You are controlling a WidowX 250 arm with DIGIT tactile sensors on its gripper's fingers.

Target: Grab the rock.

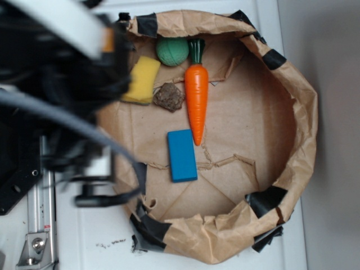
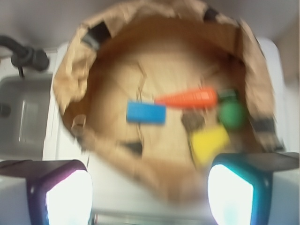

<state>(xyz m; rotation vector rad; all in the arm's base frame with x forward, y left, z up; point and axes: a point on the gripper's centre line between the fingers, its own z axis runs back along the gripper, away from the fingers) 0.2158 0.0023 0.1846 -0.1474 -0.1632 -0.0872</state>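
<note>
The rock [image 1: 169, 97] is a small rough dark-brown lump lying inside a brown paper basin [image 1: 292, 84], between a yellow sponge wedge and an orange carrot. In the blurred wrist view the rock [image 2: 193, 121] shows as a dark patch above the yellow wedge. My gripper [image 2: 149, 194] hangs high over the basin's near rim, its two fingers wide apart with nothing between them. In the exterior view the arm [image 1: 56, 79] is a dark blur at the left, and the fingers cannot be made out there.
Also in the basin: a green ball [image 1: 172, 51], a yellow sponge wedge [image 1: 143, 79], a toy carrot [image 1: 197, 95] and a blue block [image 1: 181, 155]. Black tape patches the basin's crumpled rim. A metal sink [image 2: 23, 117] lies to the left in the wrist view.
</note>
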